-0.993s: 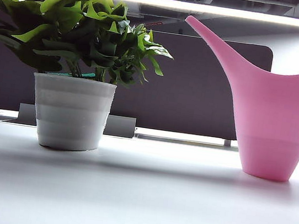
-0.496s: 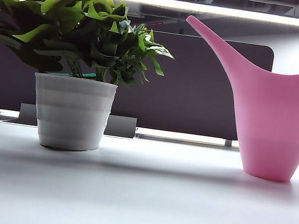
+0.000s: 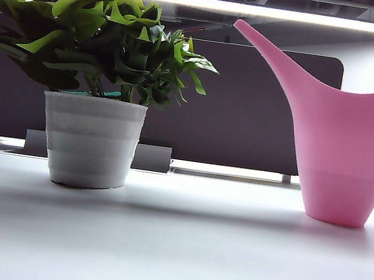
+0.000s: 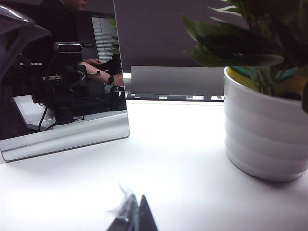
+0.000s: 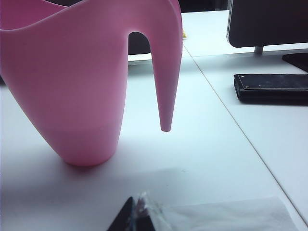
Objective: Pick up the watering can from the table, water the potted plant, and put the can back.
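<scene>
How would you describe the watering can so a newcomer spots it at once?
Start at the white table: the potted plant stands toward the left and the watering can toward the right, upright and apart from it. It is the only pink thing there, smooth and tapered, its long slender spout rising toward the plant.

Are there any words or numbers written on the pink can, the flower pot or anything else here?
None can be read.
watering can: plain pink, no writing.
potted plant: plain white ribbed pot, no label.
table: bare, no writing.
mirror-like panel in the left wrist view: a small pale mark on a reflected device, too blurred to read.
flat black case in the right wrist view: no readable text.
</scene>
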### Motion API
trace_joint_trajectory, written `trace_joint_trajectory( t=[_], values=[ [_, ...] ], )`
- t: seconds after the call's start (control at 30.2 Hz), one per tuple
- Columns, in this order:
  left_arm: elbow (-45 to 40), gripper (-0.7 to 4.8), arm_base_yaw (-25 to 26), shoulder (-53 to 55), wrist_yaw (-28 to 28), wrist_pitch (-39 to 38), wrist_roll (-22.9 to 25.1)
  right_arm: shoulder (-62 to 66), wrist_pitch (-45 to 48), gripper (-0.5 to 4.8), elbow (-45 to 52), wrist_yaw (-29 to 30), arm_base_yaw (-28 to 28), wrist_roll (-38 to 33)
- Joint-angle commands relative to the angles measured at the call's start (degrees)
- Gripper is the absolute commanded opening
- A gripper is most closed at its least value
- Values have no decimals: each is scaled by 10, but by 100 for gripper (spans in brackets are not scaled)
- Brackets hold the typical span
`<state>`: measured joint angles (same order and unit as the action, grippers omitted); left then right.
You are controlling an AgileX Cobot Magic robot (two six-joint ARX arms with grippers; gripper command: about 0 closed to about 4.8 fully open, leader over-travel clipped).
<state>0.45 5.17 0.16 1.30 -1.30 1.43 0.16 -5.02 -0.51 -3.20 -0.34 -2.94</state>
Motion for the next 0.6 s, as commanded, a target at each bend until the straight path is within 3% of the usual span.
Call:
trace_joint_trajectory(
  t=[0.03, 0.6],
  values=[
    [0, -5, 0, 1, 0, 3, -2, 0, 21, -8, 1, 6, 1, 2],
    [0, -5, 0, 1, 0, 3, -2, 0, 23, -8, 0, 5, 1, 3]
  ],
)
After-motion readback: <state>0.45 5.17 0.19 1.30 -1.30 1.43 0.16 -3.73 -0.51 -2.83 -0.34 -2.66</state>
